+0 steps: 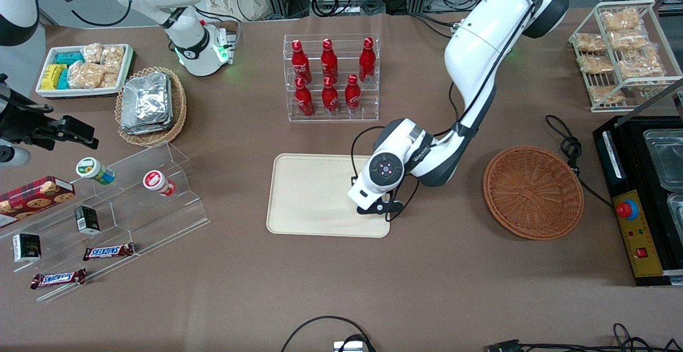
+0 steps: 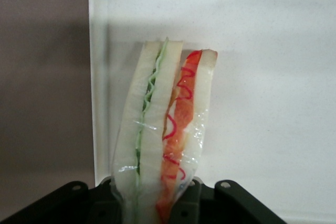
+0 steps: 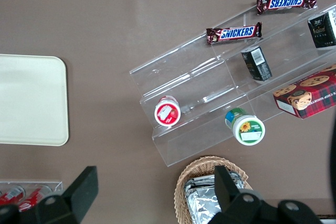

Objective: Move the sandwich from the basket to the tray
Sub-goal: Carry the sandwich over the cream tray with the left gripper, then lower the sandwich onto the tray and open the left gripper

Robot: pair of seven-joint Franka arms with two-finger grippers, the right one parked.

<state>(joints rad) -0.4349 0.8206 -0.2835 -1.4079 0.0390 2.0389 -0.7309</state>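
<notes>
— Looking at the front view, how far is the work; is the sandwich out of the basket point(image 1: 533, 192) already?

— Yes; the round woven basket at the middle right of the frame shows only its own wicker bottom; nothing lies in it. The gripper point(image 1: 373, 206) of the left arm hangs over the tray point(image 1: 309, 192) at the centre of the frame, above the edge of the tray that is closest to the basket.

— And the sandwich point(image 2: 163, 129) itself; where is it?

— In the front view the wrist covers it, so I cannot see it there; in the wrist view it is plain. The gripper point(image 2: 160, 192) pinches it; the black fingers point(image 2: 210, 198) press on the two bread faces of the wedge, and the green and red filling layers point toward the camera, away from the pale tray surface point(image 2: 273, 103).

— Does it touch the tray?

— This I cannot tell; the wedge stands over the cream surface just beside the rim, with brown table point(image 2: 42, 77) showing next to it; a soft shadow lies on the tray around it.

— So what is done and what is left?

— I judge that the lifting and carrying are done; what remains is to put it down on the tray, to release it, and to take the arm away. The spot is near the edge, so a little more toward the middle of the tray may be safer.
</notes>
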